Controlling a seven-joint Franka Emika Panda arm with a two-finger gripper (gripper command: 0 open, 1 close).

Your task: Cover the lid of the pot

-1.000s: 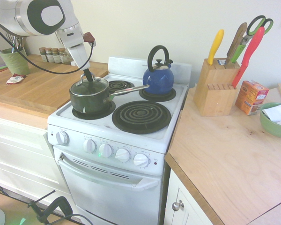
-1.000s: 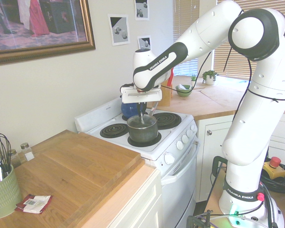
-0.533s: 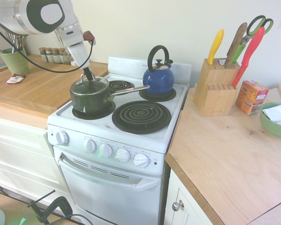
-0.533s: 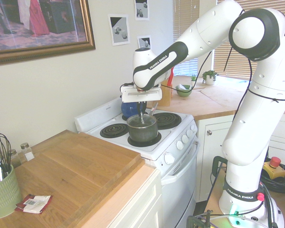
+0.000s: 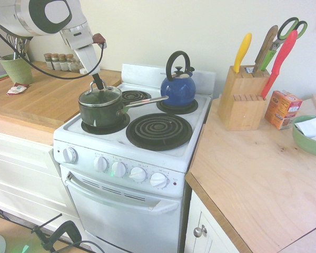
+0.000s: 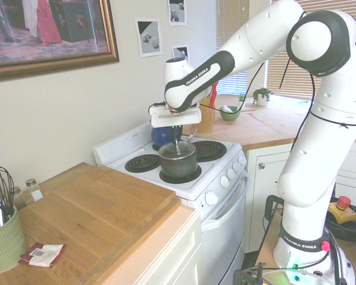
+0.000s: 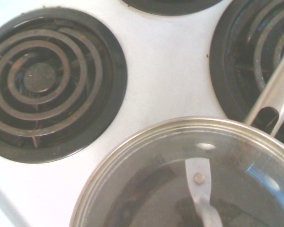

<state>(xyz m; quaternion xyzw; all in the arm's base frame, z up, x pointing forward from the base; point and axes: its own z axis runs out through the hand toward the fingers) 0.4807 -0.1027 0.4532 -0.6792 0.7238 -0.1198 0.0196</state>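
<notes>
The dark green pot (image 5: 99,113) stands on the stove's front left burner, its long silver handle pointing toward the blue kettle. The glass lid (image 5: 101,97) with a silver rim lies on the pot's rim. My gripper (image 5: 99,86) comes down from above left, its dark fingers shut on the handle at the lid's top. In the second exterior view the gripper (image 6: 177,144) hangs straight over the lid (image 6: 178,150) and pot (image 6: 178,167). The wrist view shows the lid (image 7: 146,179) close up, with the pot handle (image 7: 274,94) beside it.
A blue kettle (image 5: 178,87) sits on the back right burner, and the two other burners are bare. On the right counter stand a knife block (image 5: 244,97), an orange box (image 5: 282,108) and a green bowl (image 5: 309,134). Spice jars (image 5: 60,61) and a green utensil cup (image 5: 16,67) stand at left.
The wrist has barely moved. The lid has stayed on the pot, and the fingers have stayed shut.
</notes>
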